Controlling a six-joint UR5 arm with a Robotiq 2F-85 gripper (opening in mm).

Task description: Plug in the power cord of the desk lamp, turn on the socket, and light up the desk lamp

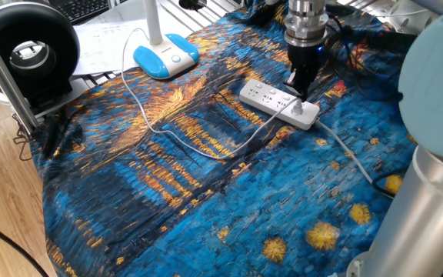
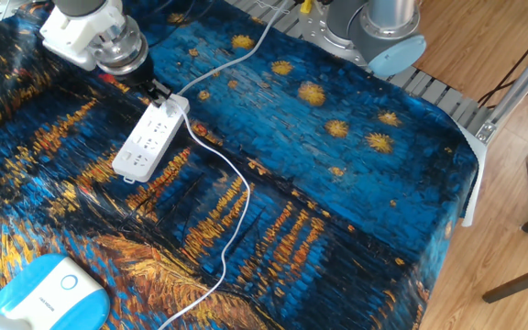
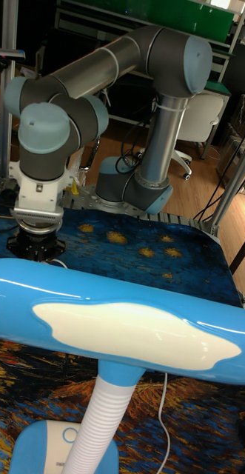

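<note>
The socket is a long white strip lying on the blue and gold cloth, also seen in the other fixed view. My gripper points down at its far end, its fingers close together just above the small white plug of the power cord. The cord runs in loops across the cloth to the desk lamp. The lamp's blue and white base stands at the cloth's corner. In the tall view the lamp head hides the socket.
A black round fan-like device stands on the left beside a metal post. The socket's thick white cable trails toward the arm's base. Black cables lie behind the gripper.
</note>
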